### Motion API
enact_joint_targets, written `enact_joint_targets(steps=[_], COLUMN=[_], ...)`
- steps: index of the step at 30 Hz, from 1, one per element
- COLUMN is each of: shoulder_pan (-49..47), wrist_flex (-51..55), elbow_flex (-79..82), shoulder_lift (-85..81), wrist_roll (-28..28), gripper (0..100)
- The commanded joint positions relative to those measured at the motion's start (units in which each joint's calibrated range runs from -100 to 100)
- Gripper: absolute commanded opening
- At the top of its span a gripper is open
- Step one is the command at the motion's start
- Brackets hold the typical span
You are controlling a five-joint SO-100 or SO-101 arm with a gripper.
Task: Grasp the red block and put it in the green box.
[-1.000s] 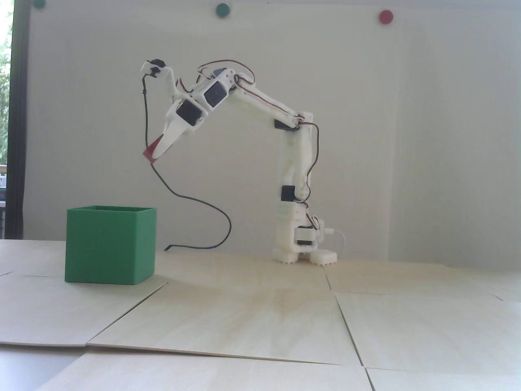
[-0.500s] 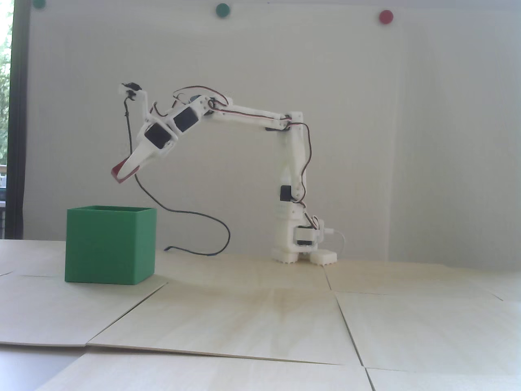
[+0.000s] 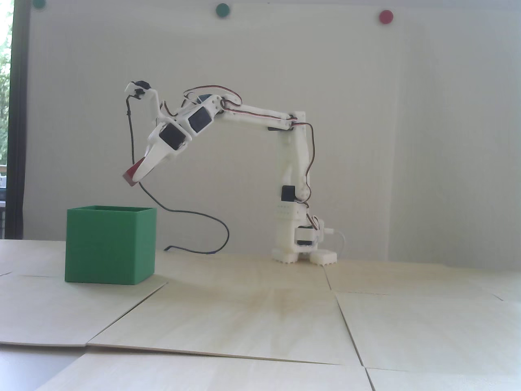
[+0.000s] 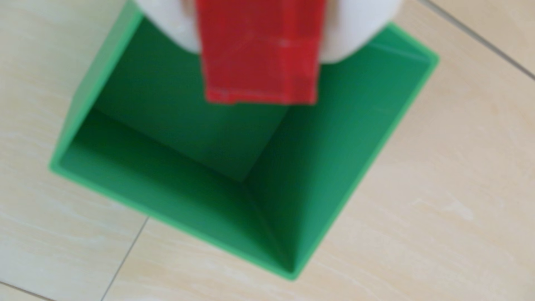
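Observation:
My white gripper (image 3: pixel 136 176) is shut on the red block (image 3: pixel 131 175) and holds it in the air, above the right part of the green box (image 3: pixel 110 244). In the wrist view the red block (image 4: pixel 260 58) hangs between two white fingers (image 4: pixel 344 34) at the top edge, directly over the open, empty inside of the green box (image 4: pixel 333 162). The gripper (image 4: pixel 259 49) points down and to the left in the fixed view.
The arm's base (image 3: pixel 303 244) stands at the back of the light wooden table (image 3: pixel 264 317). A black cable (image 3: pixel 195 216) loops down from the wrist camera onto the table behind the box. Green and red dots are stuck on the wall (image 3: pixel 384 16).
The arm reached out left and lowered the block towards the box over the last second. In the last half second the gripper shifted slightly back to the right.

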Motion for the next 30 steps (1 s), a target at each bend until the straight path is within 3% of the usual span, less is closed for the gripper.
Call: enact_joint_targets(steps=[1, 10, 19, 24, 27, 30], shoulder_pan=[-0.64, 0.0, -0.4, -0.72, -2.57, -5.07], wrist_flex=[-1.36, -1.95, -1.95, -1.36, 1.68, 5.39], elbow_flex=[-4.66, -4.75, -5.19, -4.3, 1.02, 9.18], shoulder_lift=[-5.99, -5.75, -6.38, -14.83, -21.78, -28.81], wrist_roll=[-0.05, 0.0, 0.0, -0.36, -0.41, -0.46], gripper=[7, 21, 21, 20, 15, 3])
